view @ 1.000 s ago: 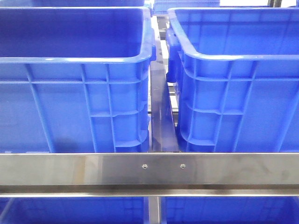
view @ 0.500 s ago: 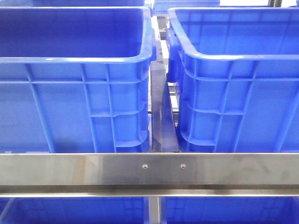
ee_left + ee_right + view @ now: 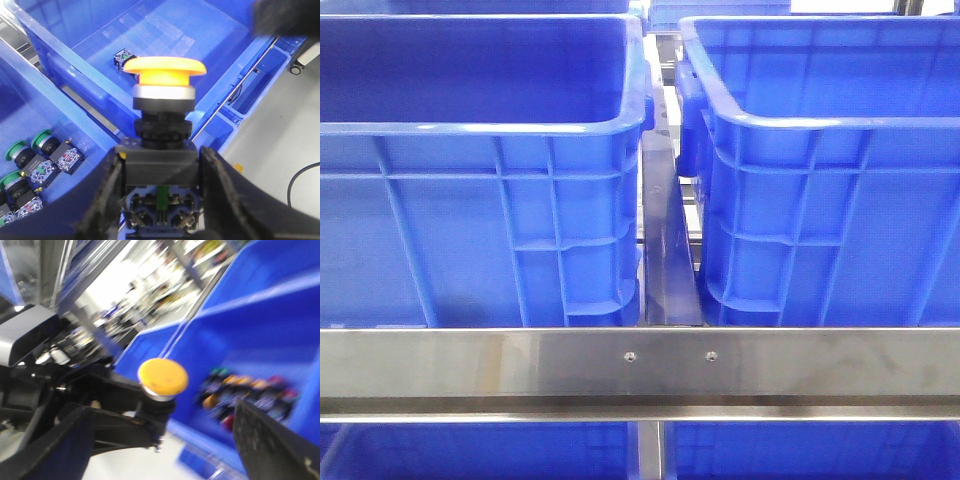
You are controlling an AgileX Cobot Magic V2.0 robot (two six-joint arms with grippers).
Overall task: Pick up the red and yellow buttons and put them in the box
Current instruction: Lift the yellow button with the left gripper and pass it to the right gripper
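The left hand (image 3: pixel 162 200) grips a yellow button (image 3: pixel 164 95) by its black base, fingers pressed on both sides, above a blue crate (image 3: pixel 210 45). A small switch block (image 3: pixel 121 59) lies on that crate's floor. Past the crate's near wall (image 3: pixel 75 75), green buttons (image 3: pixel 30 160) lie in a neighbouring crate. The right hand (image 3: pixel 160 450) is spread wide and empty, its blurred view taking in the yellow button and a heap of mixed buttons (image 3: pixel 250 395). In front, two crates (image 3: pixel 480 200) flank a steel rail (image 3: pixel 640 365), unchanged from a second ago.
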